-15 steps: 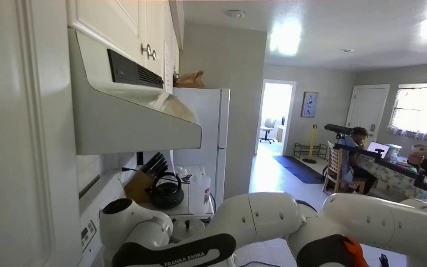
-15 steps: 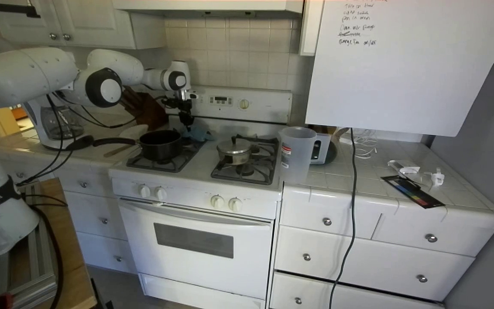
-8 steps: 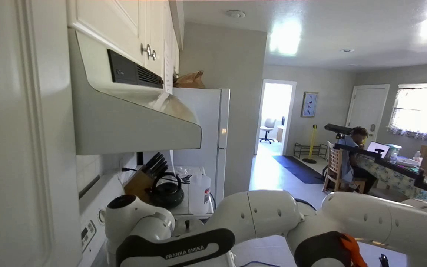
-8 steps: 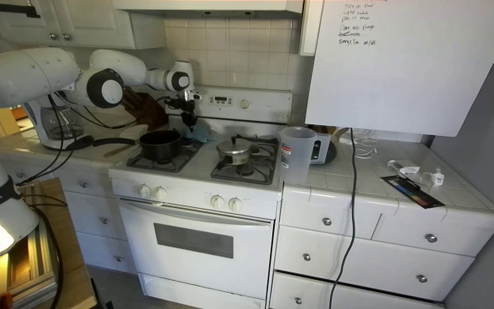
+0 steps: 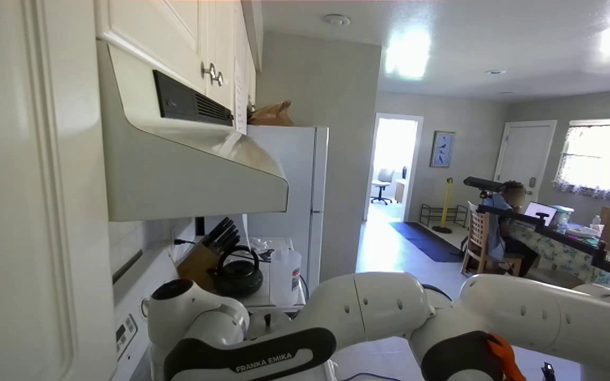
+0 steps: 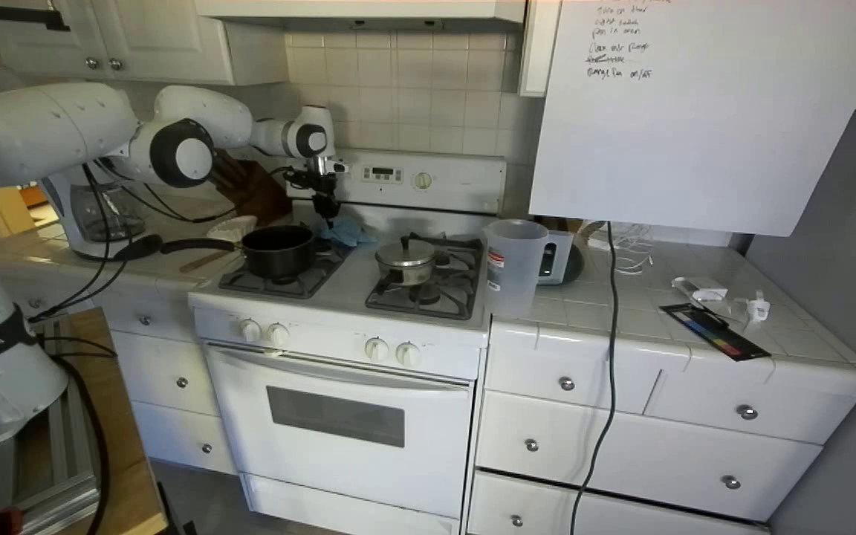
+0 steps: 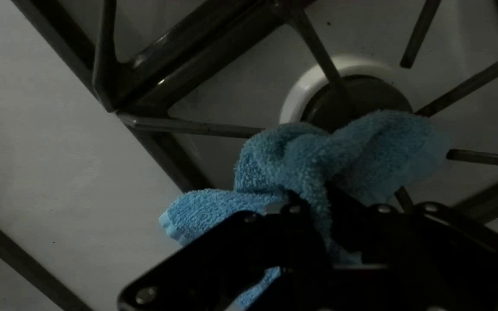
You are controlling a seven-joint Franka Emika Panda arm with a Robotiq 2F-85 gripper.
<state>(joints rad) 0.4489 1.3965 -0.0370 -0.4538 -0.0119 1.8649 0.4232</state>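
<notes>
Blue cloth (image 7: 288, 160) shifted, fingers (image 7: 345, 220) pinching, grip clear only in wrist view

In an exterior view, window (image 5: 599, 159) overexposed at three o'clock; ceiling (image 5: 453, 47) glare at one and two. Wrist view dim; pincer (image 7: 317, 205) near-black, blurred, toward five o'clock.

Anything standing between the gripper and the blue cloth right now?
Nothing visible: in the wrist view the gripper is shut on the blue cloth, a bunched fold pinched in its grip. The grate bars show around it, none coming between the two. In an exterior view, the black saucepan stands nearby, not between them.
</notes>
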